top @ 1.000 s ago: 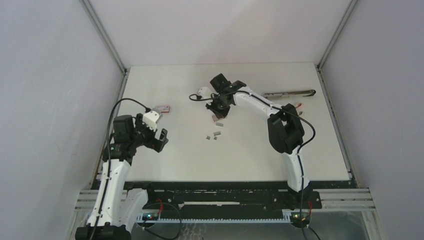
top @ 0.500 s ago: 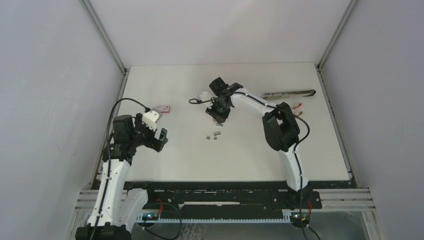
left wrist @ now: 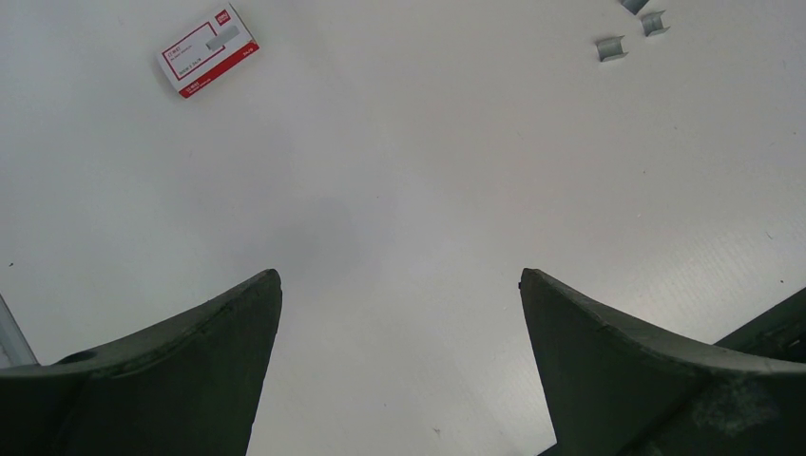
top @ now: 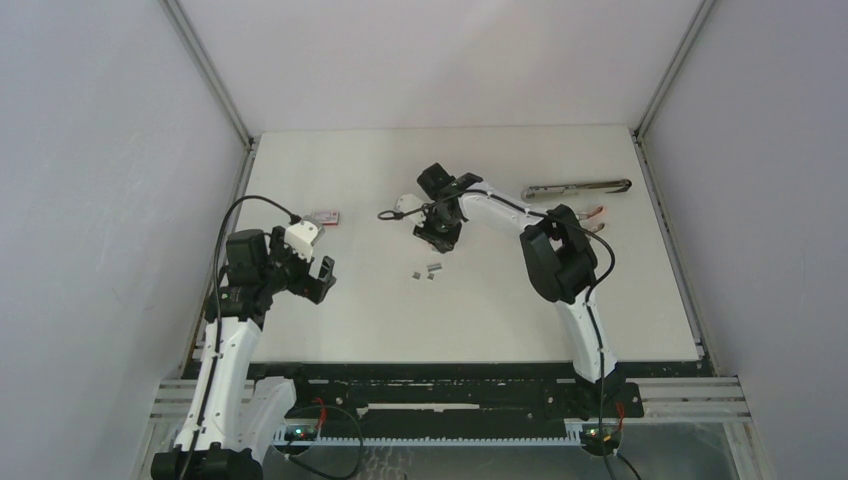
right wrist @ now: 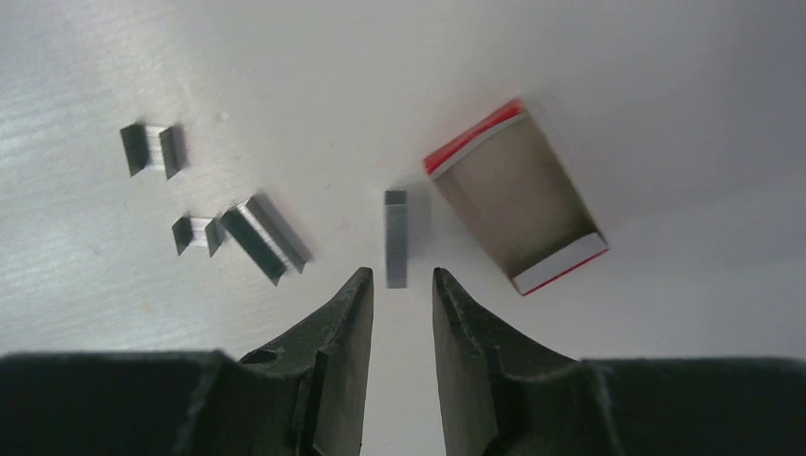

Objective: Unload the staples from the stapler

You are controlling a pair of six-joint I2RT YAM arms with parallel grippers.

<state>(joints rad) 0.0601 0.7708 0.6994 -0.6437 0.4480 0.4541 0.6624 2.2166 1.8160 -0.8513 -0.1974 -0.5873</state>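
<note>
– What closed the place in?
– Plain pale grey panel walls [top: 100,200] stood on the left, right and back. They met at two slim silver metal corner posts [top: 209,75], which slanted outward in the overhead view.
– And underneath?
– A flat matte white worktop [top: 480,310] lay there, evenly lit, with only soft, faint shadows on it.
– Its near edge?
– A long black metal rail [top: 440,375] ran along it. Silver slotted aluminium bars [top: 690,400] lay just below that.

I held my left pincer [left wrist: 399,277] wide open, close in; my right pincer [right wrist: 400,277] reached far forward, pointing down, jaws slightly parted.
</note>
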